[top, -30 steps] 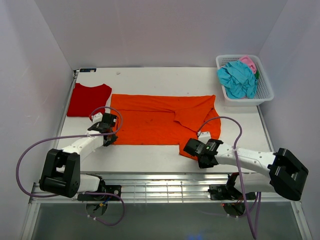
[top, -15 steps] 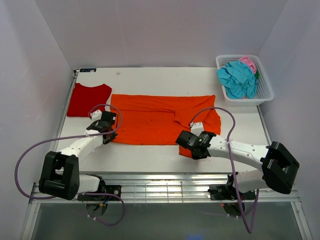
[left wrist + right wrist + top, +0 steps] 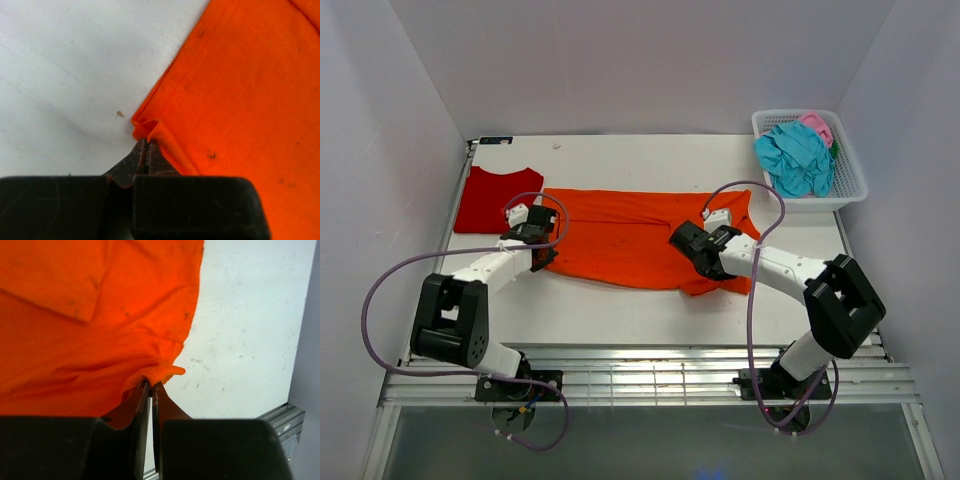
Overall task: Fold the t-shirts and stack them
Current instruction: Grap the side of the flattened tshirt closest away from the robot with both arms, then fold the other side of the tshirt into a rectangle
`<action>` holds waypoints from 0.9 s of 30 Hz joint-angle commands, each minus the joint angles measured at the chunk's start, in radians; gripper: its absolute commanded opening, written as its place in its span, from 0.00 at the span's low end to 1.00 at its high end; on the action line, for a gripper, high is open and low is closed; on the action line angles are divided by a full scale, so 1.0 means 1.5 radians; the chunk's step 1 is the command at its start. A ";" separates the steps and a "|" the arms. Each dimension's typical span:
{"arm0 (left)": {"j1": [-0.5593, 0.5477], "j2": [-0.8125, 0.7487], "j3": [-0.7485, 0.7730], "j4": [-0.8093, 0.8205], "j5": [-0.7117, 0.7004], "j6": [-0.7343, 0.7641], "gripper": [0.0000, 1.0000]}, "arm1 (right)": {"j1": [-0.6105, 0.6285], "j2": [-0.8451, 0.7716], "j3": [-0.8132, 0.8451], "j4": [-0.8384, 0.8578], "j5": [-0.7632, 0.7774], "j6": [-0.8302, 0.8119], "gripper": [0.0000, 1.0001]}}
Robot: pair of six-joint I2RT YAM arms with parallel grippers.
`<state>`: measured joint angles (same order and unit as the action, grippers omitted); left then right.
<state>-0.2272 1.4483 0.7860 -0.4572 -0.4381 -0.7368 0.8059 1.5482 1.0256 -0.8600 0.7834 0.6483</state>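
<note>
Pinched tight, the left gripper [image 3: 146, 146] has the hem corner of the orange t-shirt [image 3: 240, 90], a small puckered nub of cloth caught right at its tips. The shirt's body spreads ahead and to the right of it, with the bare white table [image 3: 65, 75] off to its left. Likewise clamped, the right gripper [image 3: 151, 386] holds the sleeve at the shoulder end, where a rolled lip of fabric stands just beyond its tips. The shirt runs ahead and to its left.

From above, the shirt lies mostly flat between the two grippers. A folded red t-shirt [image 3: 495, 197] rests beyond the left gripper, slightly to its left. The white basket [image 3: 850, 190], holding a teal t-shirt [image 3: 795, 155] and a pink one, sits well beyond the right gripper, to its right.

This cloth looks thin, light and limp, so it will probably sag between the two holds and drag on the table unless the edge is kept taut. The stitched hem is likely the firmest bite. Both grips are shallow, though, and a quick lift could pull a corner free.
</note>
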 commanded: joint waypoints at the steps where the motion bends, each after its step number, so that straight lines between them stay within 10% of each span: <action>1: 0.017 0.023 0.048 0.031 -0.016 0.022 0.00 | -0.040 0.026 0.038 0.031 0.065 -0.061 0.08; 27: 0.084 0.212 0.256 0.024 0.093 0.100 0.00 | -0.188 0.203 0.268 0.136 0.031 -0.298 0.08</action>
<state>-0.1131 1.7855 1.1206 -0.4160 -0.3237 -0.6014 0.5407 1.8454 1.3796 -0.6762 0.8265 0.2386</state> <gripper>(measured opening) 0.015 0.084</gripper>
